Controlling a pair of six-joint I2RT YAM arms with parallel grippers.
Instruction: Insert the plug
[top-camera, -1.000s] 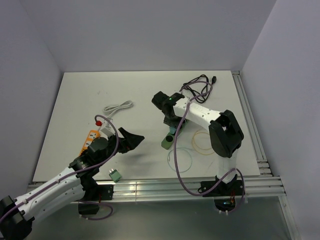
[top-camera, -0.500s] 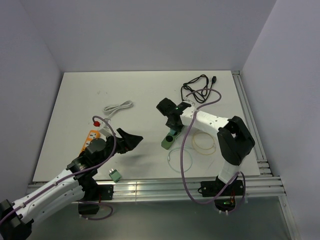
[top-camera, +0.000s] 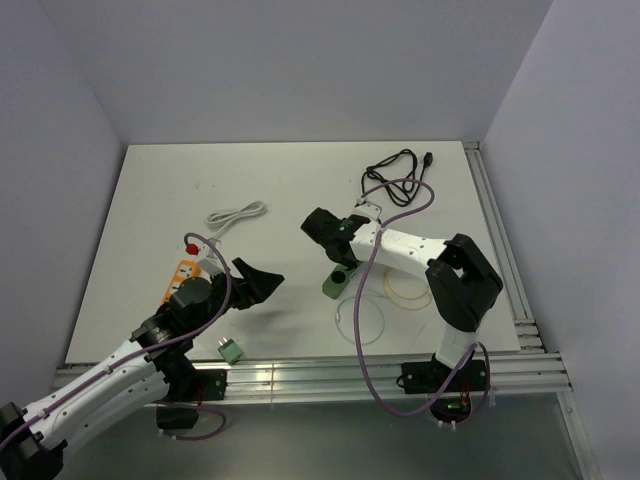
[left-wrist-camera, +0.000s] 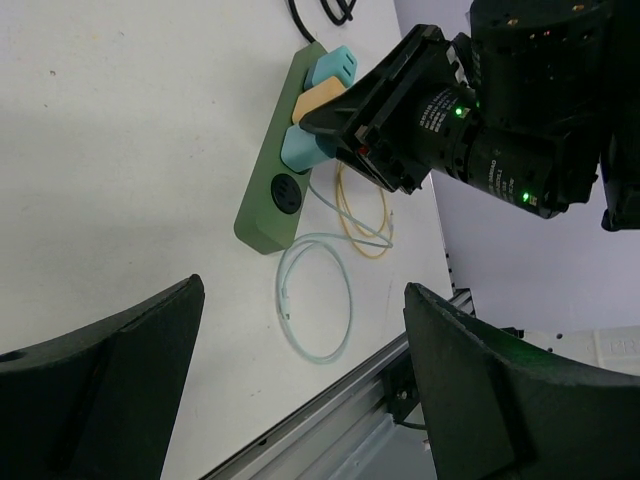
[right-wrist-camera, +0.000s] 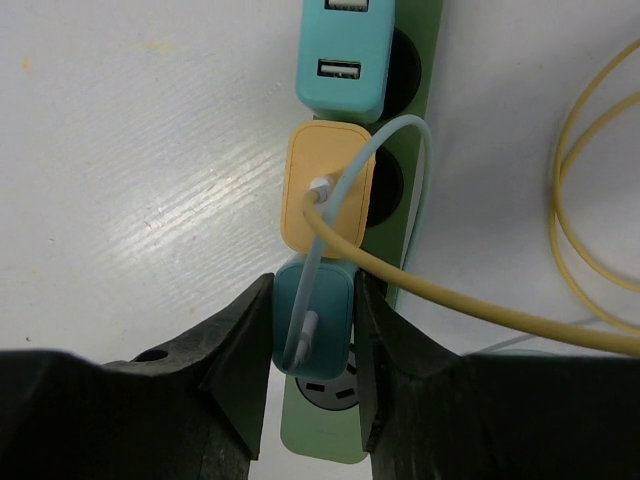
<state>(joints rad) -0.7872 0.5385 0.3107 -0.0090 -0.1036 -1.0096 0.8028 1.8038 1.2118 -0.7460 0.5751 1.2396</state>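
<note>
The right fingers (right-wrist-camera: 240, 350) are clamped on a teal plug (right-wrist-camera: 322, 300), one on each side of its body. The plug sits over the green power strip (left-wrist-camera: 268, 205), which lies a little right of the worktop's (top-camera: 280, 180) middle, towards the near edge. An orange charger (right-wrist-camera: 325, 195) sits just beside the plug, and another teal charger (right-wrist-camera: 345, 50) is beyond that. From here I can't quite tell whether the plug's pins are fully home in the socket. A yellow cable (right-wrist-camera: 590, 200) and a pale blue cable (left-wrist-camera: 315, 300) loop on the worktop beside the strip. The left fingers (left-wrist-camera: 110, 370) are spread wide with nothing between them, hovering near the middle of the worktop, just left of the strip.
</note>
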